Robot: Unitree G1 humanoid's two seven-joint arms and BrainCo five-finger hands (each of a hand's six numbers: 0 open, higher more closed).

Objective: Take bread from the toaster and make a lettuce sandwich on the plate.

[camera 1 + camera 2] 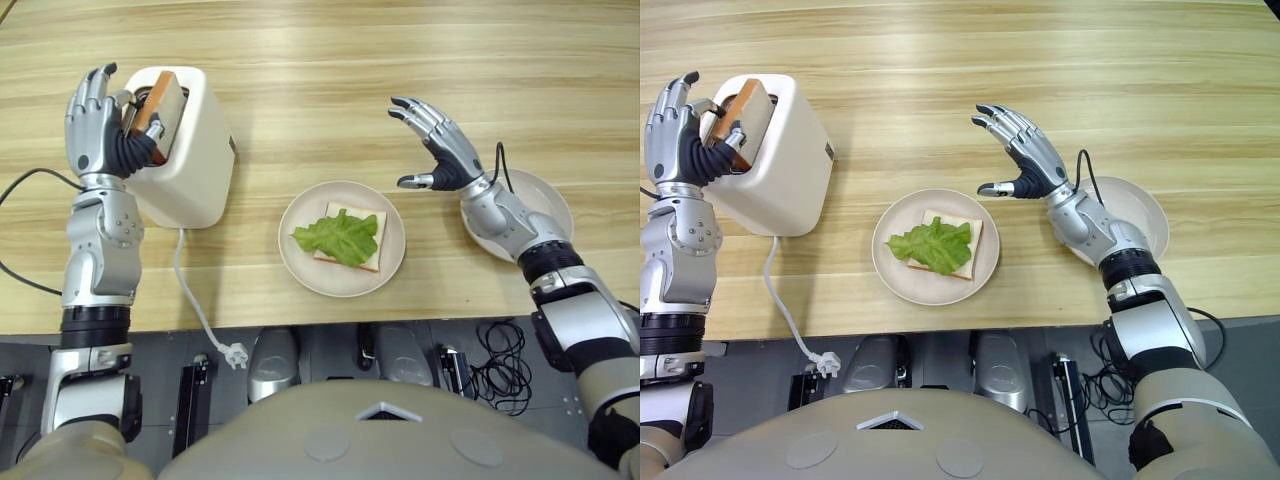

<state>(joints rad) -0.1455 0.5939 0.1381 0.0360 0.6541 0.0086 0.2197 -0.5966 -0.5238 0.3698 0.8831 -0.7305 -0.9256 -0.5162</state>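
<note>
Your toaster's (190, 160) cord (177, 268) runs off the front edge of the table (380, 70), left of the plate (300, 270) and clear of it, with the plug (237, 355) hanging loose. A white dish (548, 195) sits at the right, partly covered by your right forearm. Your right hand (442, 152) hovers between dish and plate, fingers spread, holding nothing. The toaster holds one bread slice (166, 100) upright in its slot, and your left hand (95, 125) has its fingers open around it. The plate carries a second slice (372, 228) topped with lettuce (335, 235).
</note>
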